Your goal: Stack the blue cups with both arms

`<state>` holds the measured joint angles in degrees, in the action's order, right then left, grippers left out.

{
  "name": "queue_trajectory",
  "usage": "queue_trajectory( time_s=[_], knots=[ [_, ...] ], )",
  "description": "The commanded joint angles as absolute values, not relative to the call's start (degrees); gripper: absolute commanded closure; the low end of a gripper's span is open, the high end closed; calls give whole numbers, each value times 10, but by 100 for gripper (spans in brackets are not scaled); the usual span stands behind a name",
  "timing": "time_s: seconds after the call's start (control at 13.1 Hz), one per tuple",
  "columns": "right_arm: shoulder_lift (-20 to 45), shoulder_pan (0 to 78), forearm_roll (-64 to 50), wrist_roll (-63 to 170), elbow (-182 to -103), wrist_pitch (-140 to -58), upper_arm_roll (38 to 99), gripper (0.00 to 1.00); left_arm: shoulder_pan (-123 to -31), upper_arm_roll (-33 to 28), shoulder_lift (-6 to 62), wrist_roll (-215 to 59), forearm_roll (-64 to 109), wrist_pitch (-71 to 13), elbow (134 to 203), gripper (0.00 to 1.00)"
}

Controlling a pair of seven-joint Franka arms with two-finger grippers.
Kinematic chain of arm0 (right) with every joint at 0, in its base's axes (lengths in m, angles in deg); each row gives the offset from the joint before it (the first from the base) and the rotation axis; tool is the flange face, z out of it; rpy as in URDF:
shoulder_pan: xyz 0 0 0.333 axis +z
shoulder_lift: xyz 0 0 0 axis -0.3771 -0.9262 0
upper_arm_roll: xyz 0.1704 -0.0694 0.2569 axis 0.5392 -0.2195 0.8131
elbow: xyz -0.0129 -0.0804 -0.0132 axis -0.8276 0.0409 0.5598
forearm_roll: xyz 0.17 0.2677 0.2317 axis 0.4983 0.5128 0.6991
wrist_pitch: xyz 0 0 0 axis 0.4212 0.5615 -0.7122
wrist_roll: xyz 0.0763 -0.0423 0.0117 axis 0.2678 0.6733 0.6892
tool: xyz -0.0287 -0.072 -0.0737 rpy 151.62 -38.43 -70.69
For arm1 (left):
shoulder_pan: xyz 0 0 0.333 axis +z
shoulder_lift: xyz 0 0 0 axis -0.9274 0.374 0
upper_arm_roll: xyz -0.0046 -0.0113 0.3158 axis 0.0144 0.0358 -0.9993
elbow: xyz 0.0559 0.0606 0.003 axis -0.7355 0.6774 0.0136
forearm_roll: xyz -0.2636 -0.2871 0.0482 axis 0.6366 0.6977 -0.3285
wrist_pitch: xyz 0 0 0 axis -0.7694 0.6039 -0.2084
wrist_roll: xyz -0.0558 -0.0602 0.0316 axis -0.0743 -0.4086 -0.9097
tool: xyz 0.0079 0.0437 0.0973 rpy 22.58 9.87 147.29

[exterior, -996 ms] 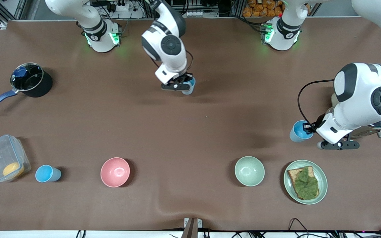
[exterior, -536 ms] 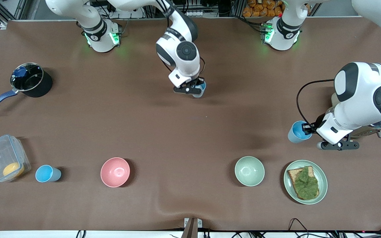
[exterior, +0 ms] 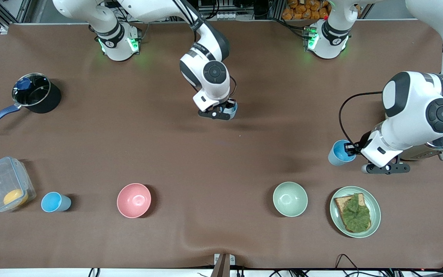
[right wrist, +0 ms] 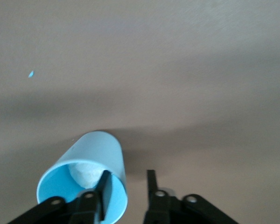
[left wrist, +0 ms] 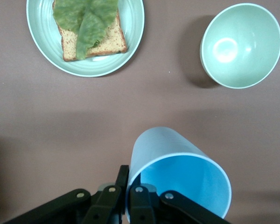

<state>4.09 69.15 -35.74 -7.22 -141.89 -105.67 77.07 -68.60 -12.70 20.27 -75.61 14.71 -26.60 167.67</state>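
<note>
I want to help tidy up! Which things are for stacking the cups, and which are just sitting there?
For the job:
- three small light-blue plastic cups: left gripper's, right gripper's, one standing free

Just lying about:
- pink bowl
- pale green bowl
- plate of toast
- black saucepan
- clear plastic box

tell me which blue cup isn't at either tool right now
The blue cup standing alone between the clear container and the pink bowl. The other two sit at the left tool and right tool.
</note>
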Motion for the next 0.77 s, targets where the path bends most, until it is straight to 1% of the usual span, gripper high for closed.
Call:
queue_trajectory(
  time_s=[0.0,0.23,0.38,0.54,0.69],
  knots=[
    [39,660,-352,-71,-1341,-959,776,0,-689,-112,199,-729,158,-248,1668,100],
    [55,630,-352,-37,-1288,-872,776,0,-693,-76,200,-659,157,-230,1651,100],
    [88,595,-351,7,-1283,-837,777,0,-700,-44,200,-597,152,-226,1645,100],
    [126,562,-353,53,-1282,-805,776,0,-727,-37,202,-540,152,-225,1646,100],
    [161,509,-355,131,-1283,-766,776,0,-767,-37,206,-473,149,-226,1646,100]
  ],
)
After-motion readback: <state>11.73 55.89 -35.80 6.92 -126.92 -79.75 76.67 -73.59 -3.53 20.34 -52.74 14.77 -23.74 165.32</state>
